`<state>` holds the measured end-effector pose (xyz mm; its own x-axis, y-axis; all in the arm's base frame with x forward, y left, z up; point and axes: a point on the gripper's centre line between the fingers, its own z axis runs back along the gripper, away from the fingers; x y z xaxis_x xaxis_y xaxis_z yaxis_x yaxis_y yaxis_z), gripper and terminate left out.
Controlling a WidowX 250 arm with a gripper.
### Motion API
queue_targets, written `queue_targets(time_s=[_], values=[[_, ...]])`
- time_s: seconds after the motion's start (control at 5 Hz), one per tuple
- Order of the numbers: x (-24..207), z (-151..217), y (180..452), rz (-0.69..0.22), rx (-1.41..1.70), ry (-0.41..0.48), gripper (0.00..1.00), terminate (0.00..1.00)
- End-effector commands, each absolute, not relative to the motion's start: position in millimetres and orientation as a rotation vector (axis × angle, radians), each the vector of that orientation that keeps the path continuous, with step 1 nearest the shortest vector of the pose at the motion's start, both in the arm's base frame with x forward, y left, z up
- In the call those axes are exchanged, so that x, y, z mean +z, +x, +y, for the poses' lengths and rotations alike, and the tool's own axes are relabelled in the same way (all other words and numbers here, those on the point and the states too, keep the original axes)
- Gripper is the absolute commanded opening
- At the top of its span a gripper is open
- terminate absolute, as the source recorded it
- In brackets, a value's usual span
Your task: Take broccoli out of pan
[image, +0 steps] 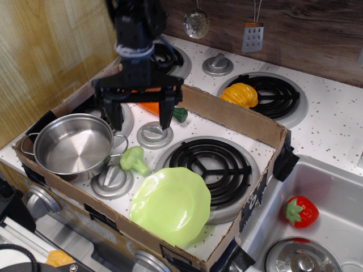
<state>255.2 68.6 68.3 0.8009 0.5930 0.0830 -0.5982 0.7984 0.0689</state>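
One small light-green plastic broccoli floret is seen lying on the speckled white stovetop, just right of the round shiny stainless-steel pan and outside it; the pan's wire loop handle lies close to the floret's head. Just near of the floret a flat grey round burner knob is found, and a second knob lies just beyond it; a third knob is set far back, between the two far burners. One large light-green scalloped plate is placed near-right of the floret, overlapping the black coil burner. All of these but the third knob and the far burners are enclosed by a low brown cardboard wall. Above and behind the floret, the black gripper is held clear of it, its two fingers spread wide apart and empty. One orange carrot with a dark-green tip is partly hidden behind the gripper. One yellow-orange pepper rests on the far right burner. One red strawberry and one metal lid lie in the steel sink at right.
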Motion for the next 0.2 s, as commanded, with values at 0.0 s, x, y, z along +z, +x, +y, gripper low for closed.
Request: queue_targets(time_s=[0.0], values=[[121.4,66.5,263.4,-0.140,0.628,0.139,1.00,1.00]])
